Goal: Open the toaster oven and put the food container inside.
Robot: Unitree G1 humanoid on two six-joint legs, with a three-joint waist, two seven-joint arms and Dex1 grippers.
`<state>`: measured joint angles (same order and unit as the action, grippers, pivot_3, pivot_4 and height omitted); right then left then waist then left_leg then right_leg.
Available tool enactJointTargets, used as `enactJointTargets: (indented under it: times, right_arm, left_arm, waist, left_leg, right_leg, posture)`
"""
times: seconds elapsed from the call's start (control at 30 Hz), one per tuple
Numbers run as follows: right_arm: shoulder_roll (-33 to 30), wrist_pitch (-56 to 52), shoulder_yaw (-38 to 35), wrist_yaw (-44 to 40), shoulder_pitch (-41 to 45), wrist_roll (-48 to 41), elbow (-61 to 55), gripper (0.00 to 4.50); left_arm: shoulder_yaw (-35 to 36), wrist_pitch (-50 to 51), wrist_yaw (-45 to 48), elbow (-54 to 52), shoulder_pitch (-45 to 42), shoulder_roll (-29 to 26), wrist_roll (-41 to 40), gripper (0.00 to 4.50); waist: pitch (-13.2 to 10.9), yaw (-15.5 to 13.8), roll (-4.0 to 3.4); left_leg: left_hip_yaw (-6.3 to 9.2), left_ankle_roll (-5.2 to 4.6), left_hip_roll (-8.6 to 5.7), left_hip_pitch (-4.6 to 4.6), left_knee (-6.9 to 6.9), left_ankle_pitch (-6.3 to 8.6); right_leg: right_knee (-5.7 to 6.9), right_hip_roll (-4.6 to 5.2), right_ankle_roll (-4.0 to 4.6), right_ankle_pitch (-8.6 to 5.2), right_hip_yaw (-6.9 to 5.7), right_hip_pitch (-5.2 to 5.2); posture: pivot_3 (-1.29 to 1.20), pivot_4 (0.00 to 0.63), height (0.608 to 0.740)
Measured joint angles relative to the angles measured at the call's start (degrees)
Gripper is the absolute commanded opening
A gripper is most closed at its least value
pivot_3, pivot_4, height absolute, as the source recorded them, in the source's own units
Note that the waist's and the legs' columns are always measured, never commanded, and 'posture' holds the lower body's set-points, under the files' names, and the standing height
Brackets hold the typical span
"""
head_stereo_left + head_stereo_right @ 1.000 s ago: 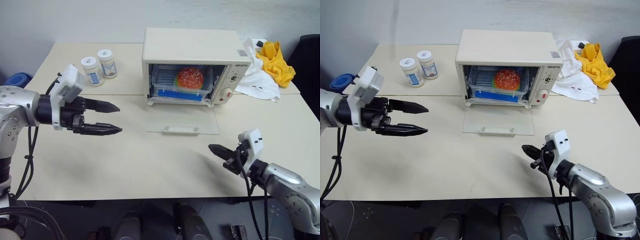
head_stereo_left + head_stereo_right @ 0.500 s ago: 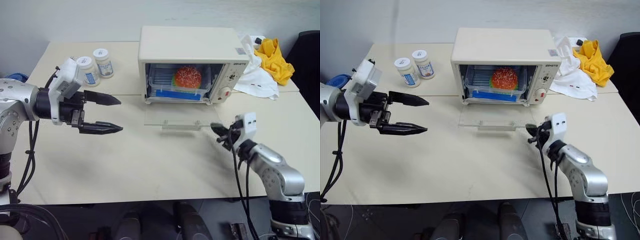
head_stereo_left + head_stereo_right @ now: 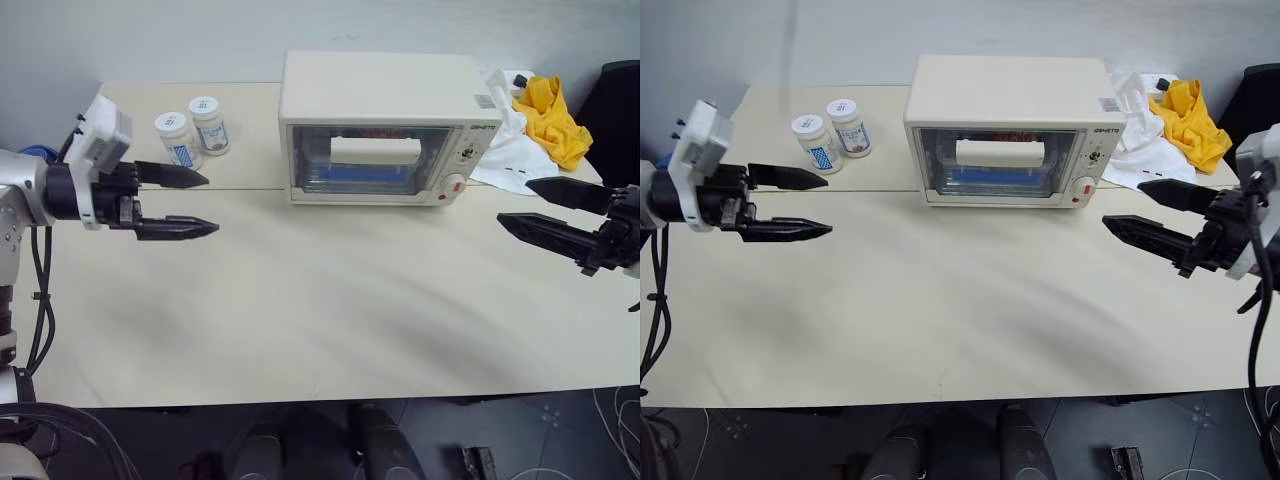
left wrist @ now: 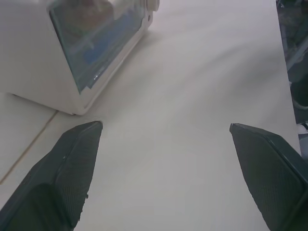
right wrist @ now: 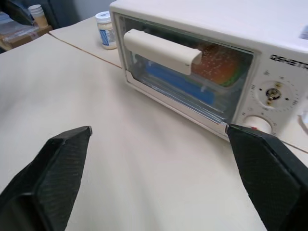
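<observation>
— While the table [image 3: 300,330] is viewed from above, where is the toaster oven [image 3: 380,125] found?
— It is set at the far middle of the table, with its glass door shut and the cream handle [image 3: 375,150] lying across the glass.
— And where is the food container [image 5: 192,79] placed?
— It is seen inside the oven, behind the glass, with a sesame-bun burger showing through.
— How are the grippers held?
— The left gripper [image 3: 185,202] is held above the table's left side, fingers spread wide, nothing between them. The right gripper [image 3: 1145,213] is held over the right side, likewise spread and empty.
— What else is seen?
— Two white-lidded jars [image 3: 192,130] are stood left of the oven; white and yellow cloths [image 3: 535,135] are heaped to its right.
</observation>
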<state>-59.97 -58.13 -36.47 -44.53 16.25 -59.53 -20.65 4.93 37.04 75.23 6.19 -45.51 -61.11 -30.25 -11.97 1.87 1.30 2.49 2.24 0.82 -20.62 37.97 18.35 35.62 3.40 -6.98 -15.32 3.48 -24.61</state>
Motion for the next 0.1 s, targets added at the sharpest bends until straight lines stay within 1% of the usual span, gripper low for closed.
enactJointTargets:
  times: [0.1]
  right_arm:
    - [0.3, 1.2, 0.5, 0.9, -0.1, 0.8, -0.3, 4.47]
  left_arm:
    - [0.3, -0.5, -0.1, 1.3, -0.9, 0.0, 0.3, 4.5]
  waist:
    - [0.0, 0.0, -0.02]
  left_leg:
    - [0.02, -0.01, 0.02, 0.0, -0.01, 0.0]
  right_leg:
    - [0.03, -0.02, 0.01, -0.01, -0.01, -0.03]
  posture:
    - [0.0, 0.15, 0.74]
